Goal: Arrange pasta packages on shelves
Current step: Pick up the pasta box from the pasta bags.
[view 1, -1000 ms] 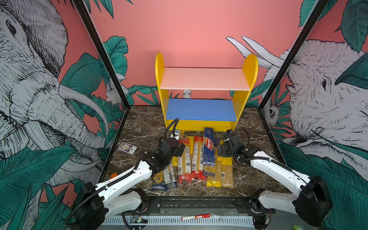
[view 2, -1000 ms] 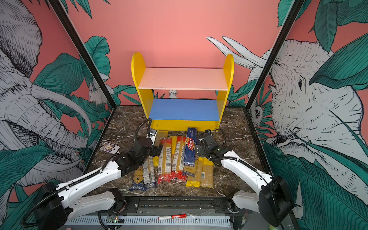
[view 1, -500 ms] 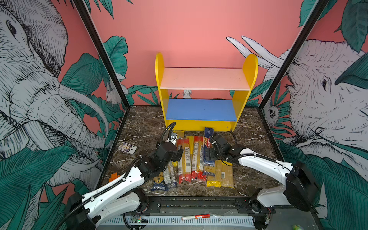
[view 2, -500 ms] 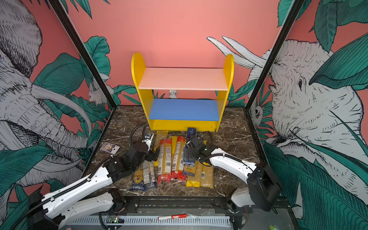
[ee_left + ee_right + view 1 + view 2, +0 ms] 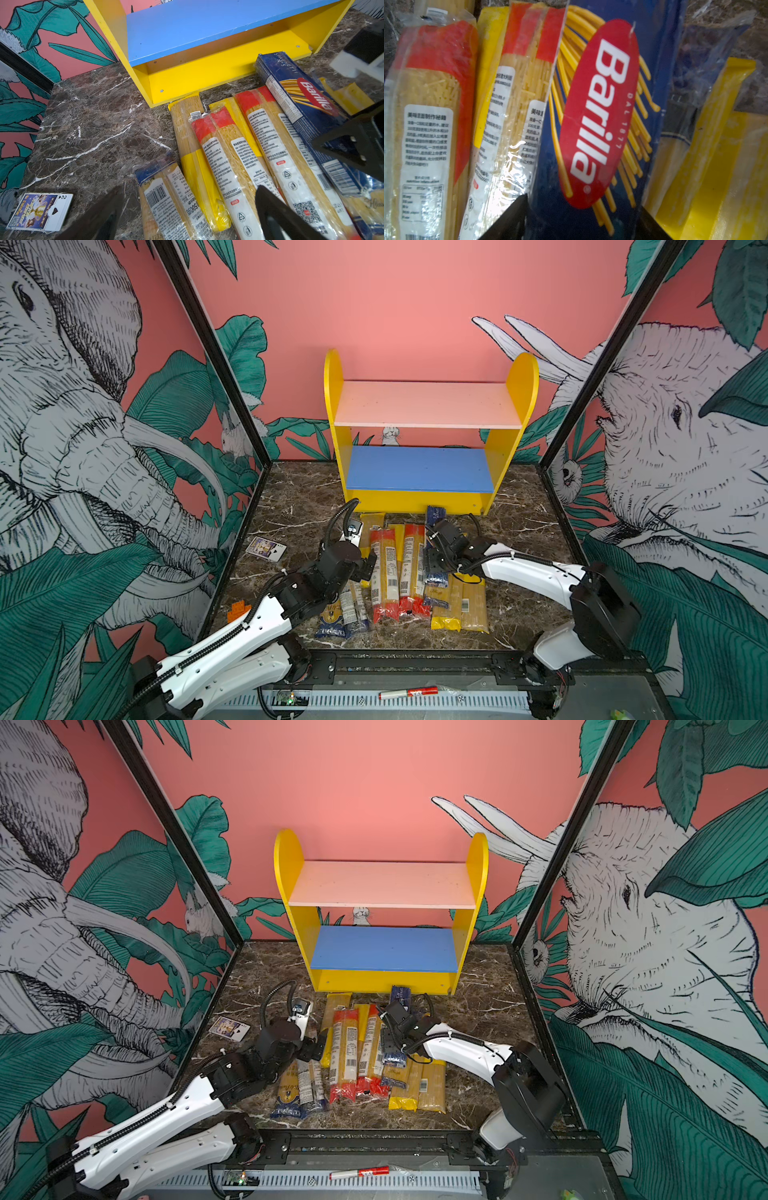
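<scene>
While right fingers (image 5: 508, 220) straddle Barilla box (image 5: 600, 114), pinch unconfirmed; left fingers (image 5: 276, 212) spread. Step: pick. Next: clamp, lift to shelves (image 5: 419, 470).

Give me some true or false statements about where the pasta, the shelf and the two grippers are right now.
Both boards of the shelves are bare. True.
The right gripper's jaws flank the Barilla box. True.
The Barilla box stands on the blue board. False: it lies on the marble floor among the other pasta packages.
The left gripper is open. True.
The marker pen lies among the pasta packages. False: it lies at the near edge, off the marble floor.
</scene>
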